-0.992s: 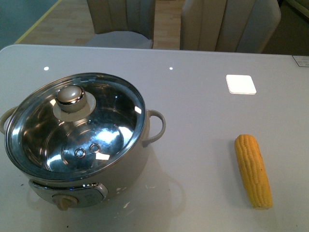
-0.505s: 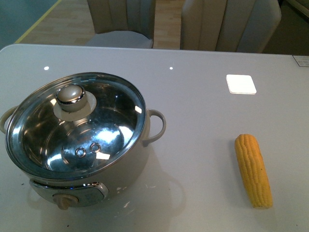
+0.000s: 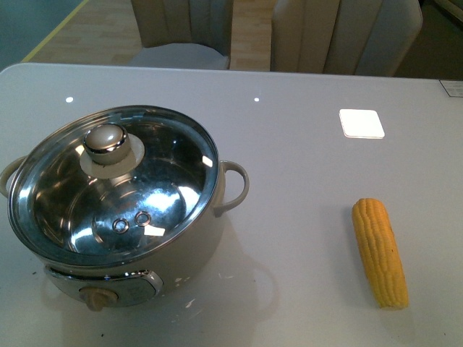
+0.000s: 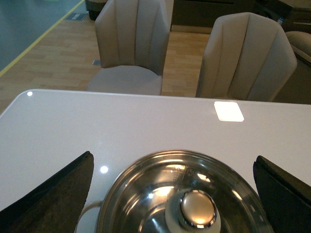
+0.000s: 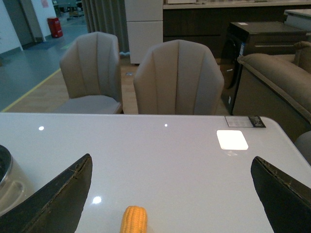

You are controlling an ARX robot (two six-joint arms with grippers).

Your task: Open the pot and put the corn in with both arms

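The cream-white pot (image 3: 181,260) stands at the front left of the table, closed by a glass lid (image 3: 166,195) with a round steel knob (image 3: 106,141). The yellow-orange corn (image 3: 380,253) lies on the table at the front right, apart from the pot. Neither arm shows in the front view. In the left wrist view my left gripper (image 4: 172,194) is open, its dark fingers (image 4: 53,194) wide either side of the lid knob (image 4: 198,208), above it. In the right wrist view my right gripper (image 5: 172,194) is open above the table, with the corn's tip (image 5: 133,221) showing between its fingers.
Two beige chairs (image 3: 340,36) stand behind the table's far edge. A bright square light patch (image 3: 361,123) lies on the table top at the back right. A label (image 3: 452,88) sits at the far right edge. The pot's loop handle (image 3: 235,188) sticks out toward the corn.
The front view has shifted very slightly; pot and corn keep their places on the table. No arm has entered that view.
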